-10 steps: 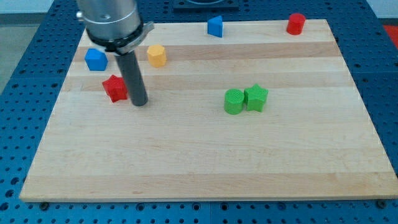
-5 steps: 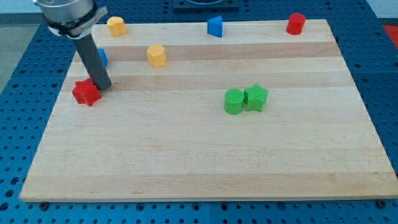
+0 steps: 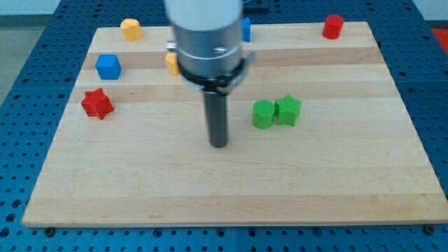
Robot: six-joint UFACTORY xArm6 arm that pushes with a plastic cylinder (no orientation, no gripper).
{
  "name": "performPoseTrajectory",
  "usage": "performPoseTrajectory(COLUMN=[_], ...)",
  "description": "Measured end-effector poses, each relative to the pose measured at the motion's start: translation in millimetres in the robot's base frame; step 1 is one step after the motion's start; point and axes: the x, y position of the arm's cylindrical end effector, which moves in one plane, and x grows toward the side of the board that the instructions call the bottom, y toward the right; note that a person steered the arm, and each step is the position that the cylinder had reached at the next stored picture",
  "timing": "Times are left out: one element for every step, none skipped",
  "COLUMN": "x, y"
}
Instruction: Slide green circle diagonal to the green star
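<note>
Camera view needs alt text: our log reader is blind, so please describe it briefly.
My tip rests on a wooden board, to the view's left of and slightly below the green circle, which touches the green star on its right. A red star, blue cube and yellow block sit at the view's left; a red cylinder is top right.

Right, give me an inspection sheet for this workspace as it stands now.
Surface: pale wooden board, flat on a blue perforated table.
Job's things: green circle touching the green star on its right, side by side.
Clutter: red star, blue block, yellow block at the view's top left; red cylinder top right; another yellow block and blue block partly hidden by the arm.
Hand: none; my tip sits left of and below the green circle, apart from it.
Cables: nothing seen.
Surroundings: grey floor beyond the table at top left, something red at the top right edge.
</note>
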Motion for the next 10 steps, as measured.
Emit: performPoseTrajectory(x=[-9.2,-28.1,-55.3,-80.1,-72.5,-72.5,-95.5,-109.5,-130.6,-135.5], y=[42.8,55.4,54.6,49.4,47.8,31.7,25.5,28.9,74.7,122.4])
